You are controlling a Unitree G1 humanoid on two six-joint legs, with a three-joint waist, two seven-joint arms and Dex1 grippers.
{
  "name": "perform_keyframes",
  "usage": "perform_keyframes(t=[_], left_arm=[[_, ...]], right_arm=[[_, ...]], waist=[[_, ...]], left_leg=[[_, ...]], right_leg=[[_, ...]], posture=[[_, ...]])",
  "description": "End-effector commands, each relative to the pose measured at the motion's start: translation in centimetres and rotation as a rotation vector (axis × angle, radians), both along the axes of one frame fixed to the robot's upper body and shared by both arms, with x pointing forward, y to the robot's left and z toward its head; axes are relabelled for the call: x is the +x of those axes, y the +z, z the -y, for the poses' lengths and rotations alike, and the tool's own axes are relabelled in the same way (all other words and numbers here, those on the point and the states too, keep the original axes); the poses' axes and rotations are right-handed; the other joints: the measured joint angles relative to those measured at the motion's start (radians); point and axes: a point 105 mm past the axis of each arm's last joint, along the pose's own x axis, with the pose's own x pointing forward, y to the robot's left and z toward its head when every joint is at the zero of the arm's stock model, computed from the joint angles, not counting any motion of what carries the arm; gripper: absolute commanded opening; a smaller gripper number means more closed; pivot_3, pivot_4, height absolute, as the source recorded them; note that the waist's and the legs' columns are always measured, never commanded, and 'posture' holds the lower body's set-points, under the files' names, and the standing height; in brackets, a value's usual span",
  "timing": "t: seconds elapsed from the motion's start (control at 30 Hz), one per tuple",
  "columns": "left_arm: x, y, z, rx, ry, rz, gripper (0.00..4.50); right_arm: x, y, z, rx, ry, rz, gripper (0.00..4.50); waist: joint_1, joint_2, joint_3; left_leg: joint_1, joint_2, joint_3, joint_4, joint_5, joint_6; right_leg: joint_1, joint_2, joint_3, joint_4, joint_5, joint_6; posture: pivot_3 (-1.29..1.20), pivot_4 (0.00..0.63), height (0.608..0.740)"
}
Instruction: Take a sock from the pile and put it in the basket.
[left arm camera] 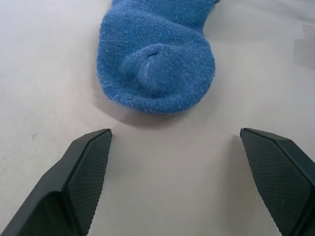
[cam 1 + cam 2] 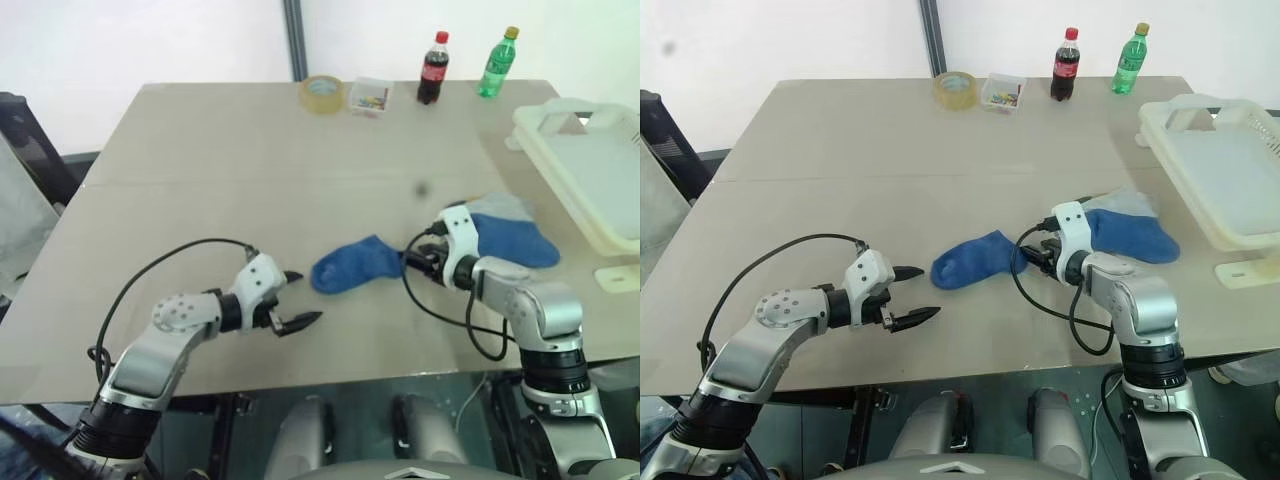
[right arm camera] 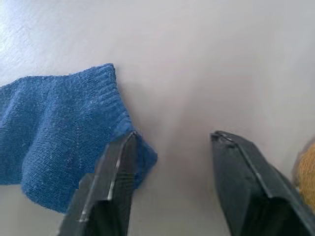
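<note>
On the bench [image 2: 200,150], blue sock [image 2: 357,265] midway between left gripper [image 2: 300,300] and right gripper [image 2: 418,262], jaws open on both, gripping nothing; pile [image 2: 510,235] just beyond right gripper, basket [image 2: 590,170] farther right

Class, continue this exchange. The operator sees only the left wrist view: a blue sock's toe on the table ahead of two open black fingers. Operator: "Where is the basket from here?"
Observer: The basket stands at the table's right edge, beyond the right hand.
Operator: What is at my sock's other end?
Observer: The right hand is at the cuff of your blue sock. Its jaws are open, and one finger overlaps the cuff's corner.
Operator: Are there more socks?
Observer: Yes, a second blue sock lies on a light grey sock, just behind the right hand.
</note>
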Motion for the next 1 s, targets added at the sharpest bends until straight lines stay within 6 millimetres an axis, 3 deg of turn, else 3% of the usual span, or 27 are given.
perform_keyframes(t=[0.03,0.23,0.33,0.47,0.8,1.0], left_arm=[[0.2,-0.1,-0.4,0.006,0.018,0.011,4.5],[0.4,-0.5,-0.6,0.006,0.021,0.016,4.5],[0.5,-0.6,-0.7,0.006,0.019,0.021,4.5],[0.6,-1.0,-0.9,0.007,0.014,0.021,4.5],[-0.3,-0.8,-0.6,-0.023,-0.051,0.0,4.5],[-0.6,-0.5,-0.7,-0.027,-0.063,0.003,4.5]], right_arm=[[-0.5,1.0,-1.1,0.037,0.051,0.029,2.65],[-1.2,0.2,-1.5,-0.014,0.115,0.02,2.65],[-1.3,-0.3,-1.3,-0.054,0.129,0.03,1.94],[-1.6,-0.4,-0.7,-0.095,0.131,0.04,0.02],[-4.9,0.3,0.4,-0.179,0.227,0.014,0.02],[-5.5,0.0,1.4,-0.189,0.177,-0.035,0.02]], waist=[[0.0,0.0,0.0],[0.002,0.0,0.0],[0.002,0.0,0.0],[0.002,0.0,0.0],[0.005,0.0,0.0],[0.005,0.0,0.0]], left_leg=[[0.0,0.0,0.0,0.0,0.0,0.0],[0.0,0.0,0.0,0.0,0.0,0.0],[0.0,0.0,0.0,0.0,0.0,0.0],[0.0,0.0,0.0,0.0,0.0,0.0],[0.0,0.001,0.0,0.0,0.0,0.0],[0.0,0.001,0.0,0.0,0.0,0.0]], right_leg=[[0.0,0.0,0.0,0.0,0.0,0.0],[0.0,0.0,0.0,0.0,0.0,0.0],[0.0,0.0,0.0,0.0,0.0,0.0],[0.0,0.0,0.0,0.0,0.0,0.0],[0.0,-0.001,0.0,0.0,0.0,0.0],[0.0,-0.001,0.0,-0.001,0.0,0.0]], posture=[[0.0,0.15,0.74],[0.0,0.15,0.74],[0.0,0.15,0.74],[0.0,0.15,0.74],[0.0,0.15,0.74],[0.0,0.15,0.74]])
